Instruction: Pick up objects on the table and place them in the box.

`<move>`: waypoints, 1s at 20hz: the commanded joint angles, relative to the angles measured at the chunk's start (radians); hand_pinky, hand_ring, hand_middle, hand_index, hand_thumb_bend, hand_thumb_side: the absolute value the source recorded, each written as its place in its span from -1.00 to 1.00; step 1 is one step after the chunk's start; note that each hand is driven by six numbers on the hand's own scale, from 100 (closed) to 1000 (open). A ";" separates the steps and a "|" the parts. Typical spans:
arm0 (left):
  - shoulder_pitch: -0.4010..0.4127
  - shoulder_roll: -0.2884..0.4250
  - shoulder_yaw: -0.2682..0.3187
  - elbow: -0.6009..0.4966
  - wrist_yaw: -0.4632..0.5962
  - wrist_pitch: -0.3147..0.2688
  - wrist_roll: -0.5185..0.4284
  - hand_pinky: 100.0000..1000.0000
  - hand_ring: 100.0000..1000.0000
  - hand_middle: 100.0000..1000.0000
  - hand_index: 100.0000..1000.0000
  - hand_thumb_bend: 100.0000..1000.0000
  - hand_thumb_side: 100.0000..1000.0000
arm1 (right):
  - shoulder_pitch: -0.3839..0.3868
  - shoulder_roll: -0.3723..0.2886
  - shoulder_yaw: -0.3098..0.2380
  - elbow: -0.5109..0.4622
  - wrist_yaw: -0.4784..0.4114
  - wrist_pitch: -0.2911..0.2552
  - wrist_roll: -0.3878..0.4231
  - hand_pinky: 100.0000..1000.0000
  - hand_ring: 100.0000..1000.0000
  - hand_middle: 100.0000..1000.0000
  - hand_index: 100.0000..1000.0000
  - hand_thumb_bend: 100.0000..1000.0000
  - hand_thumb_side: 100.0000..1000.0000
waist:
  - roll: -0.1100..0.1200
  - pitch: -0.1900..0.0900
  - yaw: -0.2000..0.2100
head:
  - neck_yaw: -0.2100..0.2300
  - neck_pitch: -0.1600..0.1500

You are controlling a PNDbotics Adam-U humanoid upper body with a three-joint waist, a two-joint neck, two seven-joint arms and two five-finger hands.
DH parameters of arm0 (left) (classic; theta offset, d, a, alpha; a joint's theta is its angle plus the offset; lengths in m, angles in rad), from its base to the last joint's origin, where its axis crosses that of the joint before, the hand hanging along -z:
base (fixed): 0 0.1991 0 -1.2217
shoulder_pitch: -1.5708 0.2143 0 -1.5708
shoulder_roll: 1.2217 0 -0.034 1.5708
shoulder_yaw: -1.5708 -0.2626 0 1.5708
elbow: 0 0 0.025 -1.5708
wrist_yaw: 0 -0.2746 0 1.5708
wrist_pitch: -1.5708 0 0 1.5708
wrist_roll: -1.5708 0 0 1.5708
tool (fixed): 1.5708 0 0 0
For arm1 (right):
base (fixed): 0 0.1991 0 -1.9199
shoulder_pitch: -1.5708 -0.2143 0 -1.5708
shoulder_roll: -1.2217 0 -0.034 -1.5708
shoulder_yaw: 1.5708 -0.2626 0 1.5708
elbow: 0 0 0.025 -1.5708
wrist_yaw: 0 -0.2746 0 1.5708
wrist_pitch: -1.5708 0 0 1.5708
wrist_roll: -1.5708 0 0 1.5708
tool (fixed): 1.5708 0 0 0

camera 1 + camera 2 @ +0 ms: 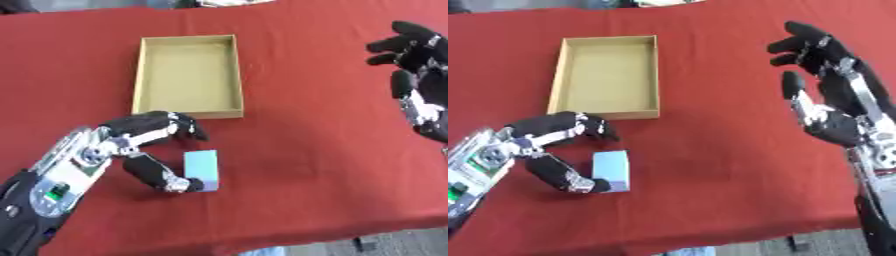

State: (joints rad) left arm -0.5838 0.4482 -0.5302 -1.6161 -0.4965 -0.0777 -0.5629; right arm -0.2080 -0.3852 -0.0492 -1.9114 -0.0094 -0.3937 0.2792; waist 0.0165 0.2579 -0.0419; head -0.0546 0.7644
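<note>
Pale-blue block [201, 169], just short of the box [187, 75]: left hand [144, 145] curled beside it, thumb touching, not clamped. Risk: block nudged aside. Right hand [833, 95] spread, idle.

Demo table [332, 165], red cloth; setting unclear

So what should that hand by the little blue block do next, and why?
Probably close the left hand on the light blue block. Its thumb already touches the block's near corner, but its fingers arch above the block's far end without gripping it. The cardboard box just beyond holds nothing yet. The right hand hangs open, far off.
</note>
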 commanded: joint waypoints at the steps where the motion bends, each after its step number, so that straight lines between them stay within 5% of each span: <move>1: -0.011 -0.001 -0.004 0.015 -0.029 -0.013 0.005 0.43 0.52 0.45 0.66 -0.10 -0.03 | -0.010 -0.020 -0.007 -0.008 -0.007 -0.002 0.002 0.41 0.58 0.34 0.85 -1.00 -0.14 | -0.002 -0.014 -0.003 | 0.004 0.006; 20: -0.002 -0.004 -0.016 0.037 -0.074 -0.054 -0.028 0.36 0.39 0.25 0.52 -0.56 -0.39 | -0.012 -0.020 -0.007 -0.006 -0.009 -0.002 0.005 0.41 0.58 0.34 0.85 -1.00 -0.14 | 0.001 -0.016 -0.002 | 0.002 0.006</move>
State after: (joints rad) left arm -0.5888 0.4312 -0.5323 -1.5920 -0.5633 -0.1321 -0.5739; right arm -0.2107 -0.3852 -0.0492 -1.9110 -0.0108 -0.3944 0.2810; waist 0.0183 0.2530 -0.0428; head -0.0544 0.7645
